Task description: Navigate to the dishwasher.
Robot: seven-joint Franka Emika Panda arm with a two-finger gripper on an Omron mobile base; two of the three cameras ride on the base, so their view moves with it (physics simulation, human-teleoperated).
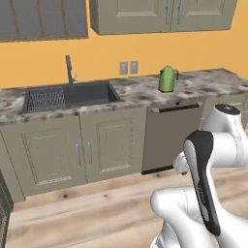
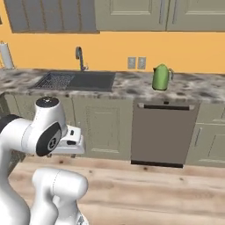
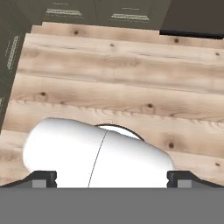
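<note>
Your gripper (image 3: 112, 177): fingertips (image 3: 43, 178) far apart at hand view's bottom corners, jaws wide, holding nothing, pointing down at wood floor (image 3: 122, 83). Dishwasher (image 2: 163, 134) sits under counter (image 2: 132, 83), right of centre in your right base view, door closed, bar handle across top. Green kettle (image 2: 161, 77) stands on counter just above it. Sink (image 2: 77, 81) with faucet (image 2: 80, 58) lies well left. Paneled cabinet doors (image 2: 103, 127) flank dishwasher.

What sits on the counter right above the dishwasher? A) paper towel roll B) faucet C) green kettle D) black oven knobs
C: the green kettle stands on the counter just above the dishwasher; the faucet is off to the left by the sink.
</note>
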